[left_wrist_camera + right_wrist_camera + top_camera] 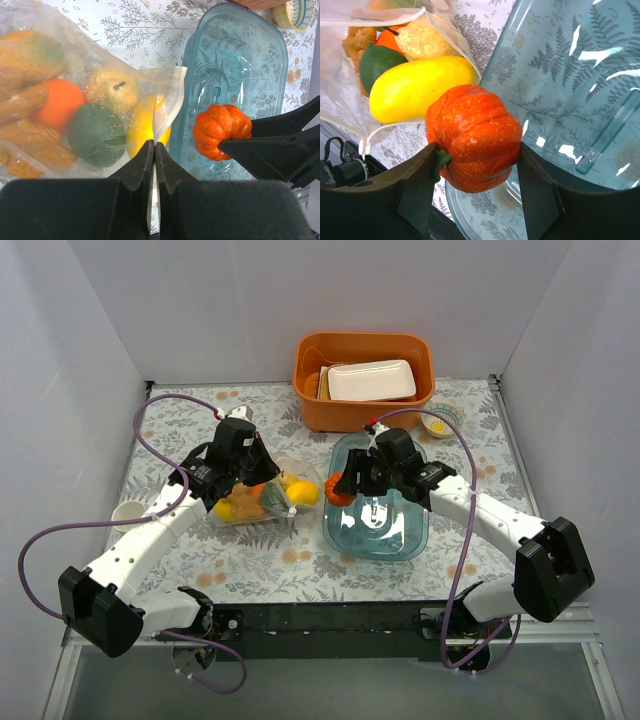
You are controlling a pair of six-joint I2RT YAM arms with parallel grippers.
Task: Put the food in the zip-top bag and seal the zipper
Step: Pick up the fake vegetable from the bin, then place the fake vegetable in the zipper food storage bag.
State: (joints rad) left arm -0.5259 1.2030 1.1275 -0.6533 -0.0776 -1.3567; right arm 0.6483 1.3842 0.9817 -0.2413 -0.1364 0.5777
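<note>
The clear zip-top bag (255, 508) lies left of the blue dish, its mouth facing right. Inside are several food pieces: a yellow one (142, 127), a green one (95, 134), an orange one (60, 102) and others. My left gripper (154, 146) is shut on the bag's mouth edge, pinching the whitish zipper strip (164, 117). My right gripper (476, 150) is shut on the orange pumpkin (472, 137), held just above the dish's left rim, close to the bag's mouth (447, 37). From above, the pumpkin (337, 490) hangs between bag and dish.
The clear blue oblong dish (405, 535) sits right of the bag and holds no food. An orange bin (312, 390) with a white tray (372, 380) stands at the back. A small patterned bowl (440, 422) is beside it. A white cup (128, 513) sits far left.
</note>
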